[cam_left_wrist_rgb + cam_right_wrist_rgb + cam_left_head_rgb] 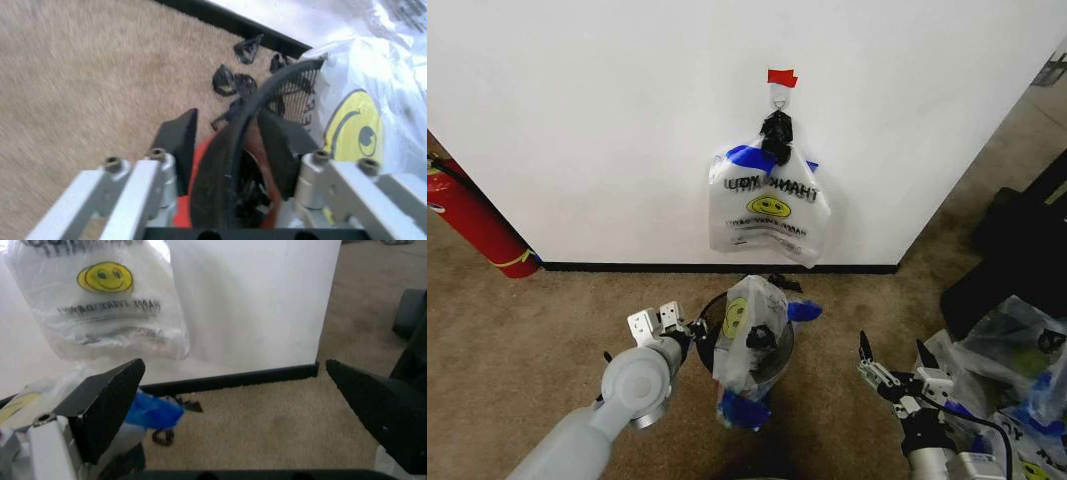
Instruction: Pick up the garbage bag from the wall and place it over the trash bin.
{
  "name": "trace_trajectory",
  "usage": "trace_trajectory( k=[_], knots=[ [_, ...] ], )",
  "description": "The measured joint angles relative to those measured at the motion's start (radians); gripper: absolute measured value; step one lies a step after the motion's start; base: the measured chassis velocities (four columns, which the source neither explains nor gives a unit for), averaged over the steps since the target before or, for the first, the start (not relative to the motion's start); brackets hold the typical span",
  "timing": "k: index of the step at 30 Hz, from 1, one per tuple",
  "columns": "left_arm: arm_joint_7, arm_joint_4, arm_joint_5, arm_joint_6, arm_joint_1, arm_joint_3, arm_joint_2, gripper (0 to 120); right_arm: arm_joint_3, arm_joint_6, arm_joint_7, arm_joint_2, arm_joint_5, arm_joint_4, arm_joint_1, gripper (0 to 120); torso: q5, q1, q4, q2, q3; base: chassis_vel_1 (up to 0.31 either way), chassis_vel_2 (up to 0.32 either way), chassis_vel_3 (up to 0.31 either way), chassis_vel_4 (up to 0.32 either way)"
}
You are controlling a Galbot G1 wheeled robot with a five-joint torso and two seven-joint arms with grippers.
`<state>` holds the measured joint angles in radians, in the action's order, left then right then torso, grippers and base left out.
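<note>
The garbage bag (749, 335) is draped over the trash bin (710, 318) near the wall (607, 120). The bin's left rim is straddled by the left gripper (683, 330), fingers spread. The right gripper (893, 360), spread wide, is held apart at right.

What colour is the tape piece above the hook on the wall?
Red; the tape piece shows best in the head view, just above the hook.

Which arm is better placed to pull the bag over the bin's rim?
Probably the left: its gripper already straddles the bin rim beside the bag. The right gripper waits open, apart.
</note>
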<state>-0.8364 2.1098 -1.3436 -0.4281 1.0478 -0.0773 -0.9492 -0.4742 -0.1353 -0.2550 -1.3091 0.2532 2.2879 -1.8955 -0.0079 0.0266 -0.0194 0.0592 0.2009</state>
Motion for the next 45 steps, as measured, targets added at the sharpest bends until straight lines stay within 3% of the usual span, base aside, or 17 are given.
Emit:
trace_trajectory(
  k=[5, 10, 13, 15, 16, 17, 19, 20, 23, 29, 41, 45],
  knots=[
    [0.056, 0.05, 0.12, -0.031, 0.02, -0.025, 0.028, 58, 0.0, 0.003, -0.004, 0.0, 0.001, -0.007, 0.008, 100, 0.0, 0.0, 0.0001, 0.0, 0.0, 0.0, 0.0, 0.0, 0.0],
    [0.136, 0.156, 0.243, -0.056, 0.052, -0.048, 0.063, 76, -0.005, 0.018, -0.022, -0.003, 0.009, -0.01, 0.018, 100, -0.0002, 0.0, -0.0001, 0.0, 0.0, 0.0, 0.0, 0.0, 0.0],
    [0.328, 0.259, 0.588, -0.055, 0.125, 0.052, 0.129, 90, -0.014, 0.042, -0.053, -0.008, 0.016, -0.014, 0.034, 100, 0.0, 0.0, 0.0, 0.0, 0.0, 0.0, 0.0, 0.0, 0.0],
    [0.411, 0.272, 0.758, -0.038, 0.15, 0.106, 0.146, 97, -0.017, 0.058, -0.072, -0.014, 0.015, -0.015, 0.04, 100, -0.0001, 0.0, 0.0005, 0.0, 0.0, 0.0, 0.0, 0.0, 0.0],
    [0.411, 0.272, 0.758, -0.038, 0.15, 0.106, 0.146, 97, -0.017, 0.058, -0.072, -0.014, 0.015, -0.015, 0.04, 100, -0.0001, 0.0, 0.0005, 0.0, 0.0, 0.0, 0.0, 0.0, 0.0],
    [0.442, 0.272, 0.829, -0.031, 0.155, 0.13, 0.152, 98, -0.019, 0.065, -0.081, -0.018, 0.013, -0.015, 0.043, 100, -0.0002, 0.0, 0.0005, 0.0, 0.0, 0.0, 0.0, 0.0, 0.0],
    [0.53, 0.252, 1.017, -0.016, 0.134, 0.209, 0.165, 100, -0.025, 0.102, -0.126, -0.035, -0.003, -0.021, 0.055, 100, -0.0001, 0.0, 0.0004, 0.0, 0.0, 0.0, 0.0, 0.0, 0.0],
    [0.537, 0.244, 1.031, -0.016, 0.12, 0.222, 0.166, 100, -0.028, 0.107, -0.133, -0.037, -0.005, -0.022, 0.056, 100, -0.0001, 0.0, 0.0004, 0.0, 0.0, 0.0, 0.0, 0.0, 0.0],
    [0.562, 0.157, 1.06, -0.039, -0.053, 0.376, 0.158, 100, -0.053, 0.113, -0.145, -0.051, -0.041, -0.049, 0.064, 100, 0.0002, 0.0, -0.0005, 0.0, 0.0, 0.0, 0.0, 0.0, 0.0],
    [0.566, 0.091, 1.066, -0.074, -0.119, 0.503, 0.146, 100, -0.069, 0.133, -0.161, -0.05, -0.026, -0.059, 0.074, 100, 0.0, 0.0, 0.0002, 0.0, 0.0, 0.0, 0.0, 0.0, 0.0],
    [0.546, 0.026, 1.097, -0.077, -0.156, 0.54, 0.127, 100, -0.063, 0.152, -0.162, -0.046, -0.008, -0.053, 0.081, 100, 0.0, 0.0, 0.0002, 0.0, 0.0, 0.0, 0.0, 0.0, 0.0],
    [0.54, 0.003, 1.134, -0.053, -0.161, 0.545, 0.12, 91, -0.06, 0.16, -0.162, -0.044, 0.001, -0.042, 0.082, 100, -0.0001, 0.0, 0.0002, 0.0, 0.0, 0.0, 0.0, 0.0, 0.0]
  ],
)
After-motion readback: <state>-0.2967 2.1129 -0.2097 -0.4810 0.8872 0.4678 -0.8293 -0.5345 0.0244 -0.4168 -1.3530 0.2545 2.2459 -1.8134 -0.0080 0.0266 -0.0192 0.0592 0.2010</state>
